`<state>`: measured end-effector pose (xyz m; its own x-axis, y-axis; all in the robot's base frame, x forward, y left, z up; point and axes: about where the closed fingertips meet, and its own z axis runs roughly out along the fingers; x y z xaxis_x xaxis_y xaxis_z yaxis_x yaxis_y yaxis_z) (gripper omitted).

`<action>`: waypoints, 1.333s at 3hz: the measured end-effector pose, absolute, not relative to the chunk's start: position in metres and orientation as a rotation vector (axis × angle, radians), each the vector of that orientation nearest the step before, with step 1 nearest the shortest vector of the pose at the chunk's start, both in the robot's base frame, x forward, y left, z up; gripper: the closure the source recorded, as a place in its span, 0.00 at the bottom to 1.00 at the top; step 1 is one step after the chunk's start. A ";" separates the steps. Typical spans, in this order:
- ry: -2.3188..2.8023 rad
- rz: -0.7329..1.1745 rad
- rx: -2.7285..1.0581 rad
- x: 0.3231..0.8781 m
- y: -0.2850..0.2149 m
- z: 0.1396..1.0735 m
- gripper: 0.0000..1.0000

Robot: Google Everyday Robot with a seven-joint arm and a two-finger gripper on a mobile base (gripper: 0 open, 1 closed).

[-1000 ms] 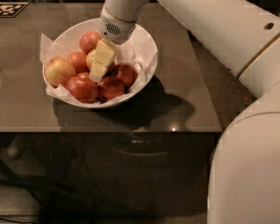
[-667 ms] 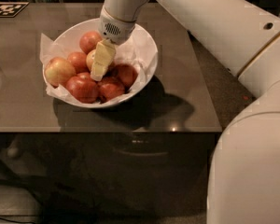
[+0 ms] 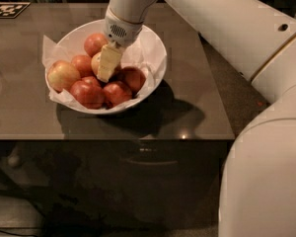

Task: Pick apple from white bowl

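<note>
The white bowl (image 3: pixel 155 46), lined with crumpled white paper, stands on the brown table and holds several apples. The golden yellow-orange apple (image 3: pixel 95 63) lies near the bowl's middle, mostly hidden behind my gripper. My gripper (image 3: pixel 105 74) reaches down from the upper right into the bowl and sits right at this apple, touching or nearly touching it. A yellow-pink apple (image 3: pixel 62 75) lies at the bowl's left. Darker red apples (image 3: pixel 88 93) fill the front and right.
The brown table (image 3: pixel 197 117) ends at a front edge just below the bowl. My white arm (image 3: pixel 227 28) crosses the upper right and its body fills the lower right. A black-and-white marker tag (image 3: pixel 9 9) lies at the table's far left.
</note>
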<state>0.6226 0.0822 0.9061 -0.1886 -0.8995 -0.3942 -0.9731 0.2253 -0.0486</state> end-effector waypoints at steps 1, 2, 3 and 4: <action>2.163 0.303 -1.740 0.623 0.083 0.906 0.89; 2.096 0.221 -1.742 0.605 0.080 0.935 1.00; 2.007 0.162 -1.731 0.580 0.071 0.982 1.00; 1.894 0.133 -1.749 0.558 0.069 1.055 1.00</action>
